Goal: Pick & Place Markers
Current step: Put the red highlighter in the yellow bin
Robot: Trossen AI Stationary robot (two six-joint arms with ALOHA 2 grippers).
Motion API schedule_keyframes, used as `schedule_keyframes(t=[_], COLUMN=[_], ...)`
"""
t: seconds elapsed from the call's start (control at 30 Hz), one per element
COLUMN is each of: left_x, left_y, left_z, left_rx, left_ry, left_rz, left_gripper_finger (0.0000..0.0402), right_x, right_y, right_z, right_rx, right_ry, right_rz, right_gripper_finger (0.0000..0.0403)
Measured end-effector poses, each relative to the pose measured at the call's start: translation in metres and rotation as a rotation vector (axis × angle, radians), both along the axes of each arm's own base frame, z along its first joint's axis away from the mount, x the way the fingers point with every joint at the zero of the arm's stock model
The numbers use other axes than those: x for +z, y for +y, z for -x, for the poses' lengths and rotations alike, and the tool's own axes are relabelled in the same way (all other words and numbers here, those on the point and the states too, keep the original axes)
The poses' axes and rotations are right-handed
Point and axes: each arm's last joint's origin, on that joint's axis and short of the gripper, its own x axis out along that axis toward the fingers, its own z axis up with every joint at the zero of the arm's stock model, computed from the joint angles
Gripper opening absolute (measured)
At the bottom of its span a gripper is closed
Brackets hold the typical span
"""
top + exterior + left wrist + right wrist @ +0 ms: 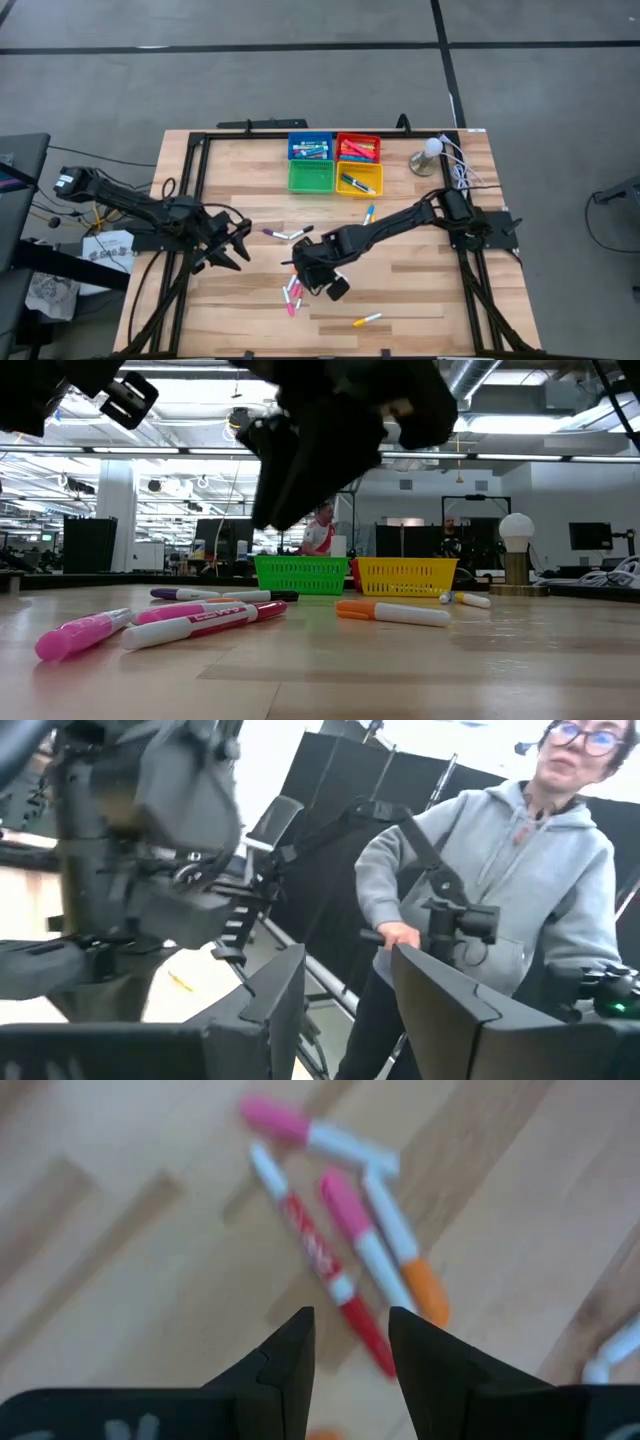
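Several markers lie flat on the wooden table. A cluster of pink, red and orange ones (293, 295) lies near the middle. My right gripper (350, 1345) hovers open above it, pointing steeply down. A red marker (320, 1265), a pink one (358, 1230) and an orange-capped one (405, 1255) show below its fingers. A purple and a black-capped marker (285, 234), a blue one (369, 213) and a yellow one (367, 320) lie apart. My left gripper (240, 248) waits open at the left, raised and pointing about level.
Four small trays stand at the far edge: blue (311, 148), red (358, 148), green (311, 177) and yellow (359, 180), some holding markers. A round lamp (428, 155) with cables stands to their right. A person in a grey hoodie (500, 870) is beyond the table.
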Motion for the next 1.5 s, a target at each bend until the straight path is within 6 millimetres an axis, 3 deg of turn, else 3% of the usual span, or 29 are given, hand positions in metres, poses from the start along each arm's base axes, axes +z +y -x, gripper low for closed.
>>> schedule_keyframes(t=[0.27,0.63,1.17,1.5], left_x=[-0.009,-0.009,-0.006,-0.005], left_y=[0.003,0.004,0.004,0.004], left_z=[0.014,0.014,0.015,0.015], left_rx=[-0.017,-0.017,-0.011,-0.011], left_ry=[-0.045,-0.050,-0.079,-0.093], left_rz=[0.009,0.011,0.020,0.024], left_gripper_finger=[0.0150,0.0150,0.0150,0.0150], right_x=[-0.011,-0.038,-0.034,-0.033], right_y=[-0.006,-0.006,-0.006,-0.029], right_z=[-0.005,-0.007,-0.012,-0.019], right_rx=[-0.010,-0.011,0.028,-0.014], right_ry=[0.020,0.089,0.021,0.014], right_rz=[-0.007,0.010,0.009,-0.017], right_gripper_finger=[0.0120,0.0120,0.0120,0.0120])
